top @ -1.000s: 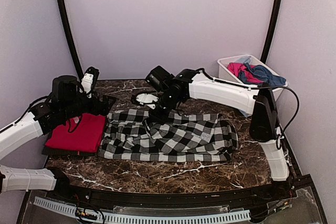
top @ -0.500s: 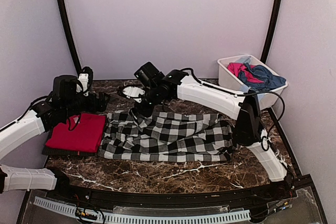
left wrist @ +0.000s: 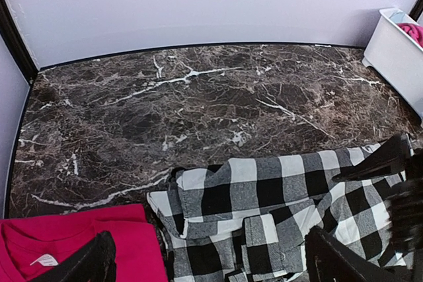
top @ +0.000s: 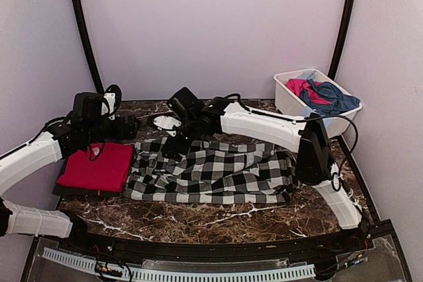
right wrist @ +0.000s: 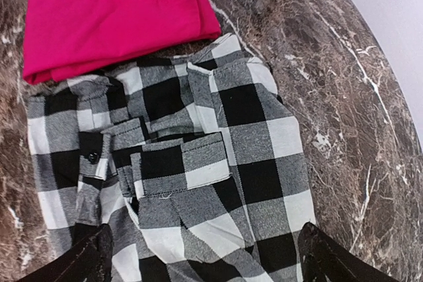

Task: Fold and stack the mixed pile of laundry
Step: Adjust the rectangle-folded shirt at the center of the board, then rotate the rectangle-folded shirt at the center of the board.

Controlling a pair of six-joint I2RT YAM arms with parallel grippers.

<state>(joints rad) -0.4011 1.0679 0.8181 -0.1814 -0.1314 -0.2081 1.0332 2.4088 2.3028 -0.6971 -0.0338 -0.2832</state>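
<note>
Checked garment (top: 218, 173) edge seemingly touches red tee (top: 96, 166).

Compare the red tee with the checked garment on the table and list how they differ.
The red tee is plain red; the checked garment is black-and-white checks. The red tee is folded into a neat rectangle, while the checked garment is spread out and rumpled. The checked garment covers more of the table than the red tee. Both lie flat, side by side.
</note>
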